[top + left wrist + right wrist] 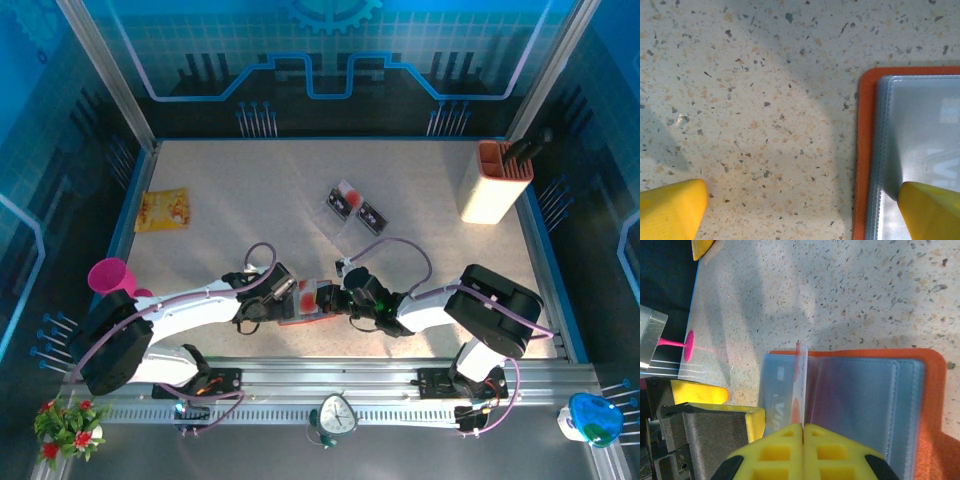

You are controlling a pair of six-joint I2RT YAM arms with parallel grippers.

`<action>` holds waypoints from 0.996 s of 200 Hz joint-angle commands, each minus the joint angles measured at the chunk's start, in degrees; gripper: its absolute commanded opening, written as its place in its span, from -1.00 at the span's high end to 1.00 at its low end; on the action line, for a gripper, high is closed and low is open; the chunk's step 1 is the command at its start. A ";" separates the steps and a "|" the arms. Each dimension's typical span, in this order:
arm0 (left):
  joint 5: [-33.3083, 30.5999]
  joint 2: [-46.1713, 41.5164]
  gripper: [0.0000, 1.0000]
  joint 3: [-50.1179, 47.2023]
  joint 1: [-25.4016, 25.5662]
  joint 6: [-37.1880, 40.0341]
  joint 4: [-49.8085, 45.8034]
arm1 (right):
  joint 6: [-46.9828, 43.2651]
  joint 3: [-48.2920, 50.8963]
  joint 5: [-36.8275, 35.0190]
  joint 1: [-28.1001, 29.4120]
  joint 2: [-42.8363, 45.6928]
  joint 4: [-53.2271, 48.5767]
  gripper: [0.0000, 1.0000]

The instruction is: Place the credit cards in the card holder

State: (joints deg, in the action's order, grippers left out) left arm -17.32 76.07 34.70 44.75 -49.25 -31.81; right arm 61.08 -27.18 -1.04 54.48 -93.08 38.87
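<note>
Top external view hides most of the wallet [303, 316]: both hands sit over it close to the near edge of the desk [200, 180], and an orange strip shows between them. Your right hand [803, 430] is pressed together on a card [800, 380]. The card is edge-on, so it reads as a thin pale-and-red line standing at the wallet's fold. You can't read its face, and you cannot tell how far it reaches into a pocket. The grey-clear pockets blur what lies under them. Pale letters show through the left leaf, cut off by the fingers.

Your left hand [800, 210] is spread wide. One yellow fingertip [670, 210] is over bare desk, the other over a pocket just inside the orange rim; whether it touches is unclear. In both wrist views the wallet runs off the frame.

Two more cards [346, 199] lie mid-desk, well apart from the wallet, on clear plastic whose outline is hard to trace. Open desk stretches to the left of the wallet and beyond it. A yellow packet [163, 210] and a pink cup [110, 275] sit at the left edge, and a cream-and-orange container [492, 180] stands at the far right corner.
</note>
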 commanded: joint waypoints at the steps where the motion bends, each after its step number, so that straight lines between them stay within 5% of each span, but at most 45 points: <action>1: -0.85 0.66 -0.99 -1.98 0.35 -0.05 -2.29 | 0.61 0.90 0.32 0.80 0.09 -1.17 1.00; 199: -0.66 1.27 -0.99 -2.62 0.36 -0.10 -1.06 | 1.50 -3.24 4.43 0.95 -3.43 -9.12 1.00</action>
State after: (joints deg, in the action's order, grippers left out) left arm -17.32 76.07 34.33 44.80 -49.28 -30.94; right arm 62.15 -28.71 1.78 54.50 -93.91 33.43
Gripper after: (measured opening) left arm 0.992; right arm 0.063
